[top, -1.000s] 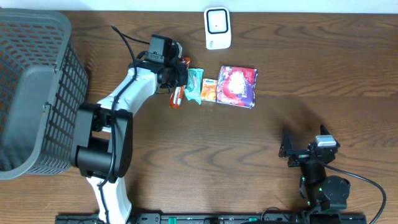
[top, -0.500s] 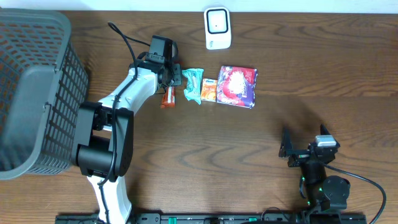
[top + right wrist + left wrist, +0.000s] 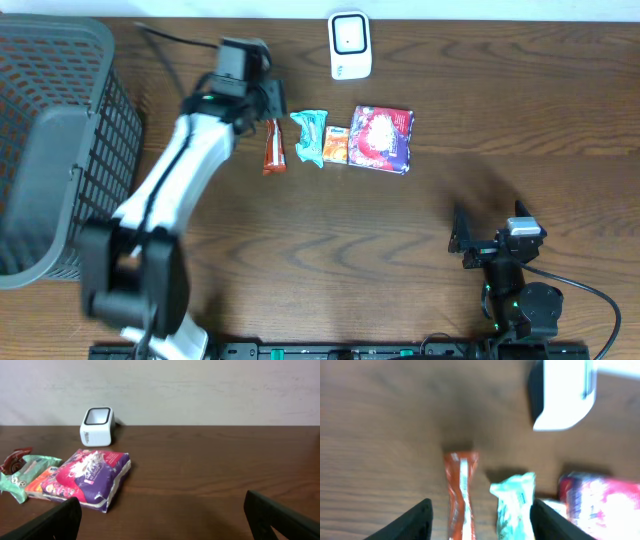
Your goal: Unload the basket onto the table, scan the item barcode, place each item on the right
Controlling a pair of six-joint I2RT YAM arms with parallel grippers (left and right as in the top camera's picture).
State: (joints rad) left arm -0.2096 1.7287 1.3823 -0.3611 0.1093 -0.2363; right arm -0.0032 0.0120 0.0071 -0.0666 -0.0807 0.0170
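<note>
Orange-red snack bar point(image 3: 274, 148) flat on the wooden desk point(image 3: 450, 120), directly below the left gripper point(image 3: 266, 102). Its fingers are apart, clear of the wrapper, holding nothing. Mint-green pack point(image 3: 311, 135) just right of that gripper. Small orange pack point(image 3: 336, 145) and purple pack point(image 3: 381, 138) further right. White scanner point(image 3: 350, 45) beyond it, to the right. Right gripper point(image 3: 488, 238) spread wide and empty, well apart from the packs.

Dark brown wood-grain tabletop point(image 3: 520, 120), filling nearly the whole overhead view, grain running left to right. Beyond its far edge, plain off-white wall point(image 3: 200, 390), flat and faintly mottled. Soft, even light; mild sheen on the wood, only dim shadows.
</note>
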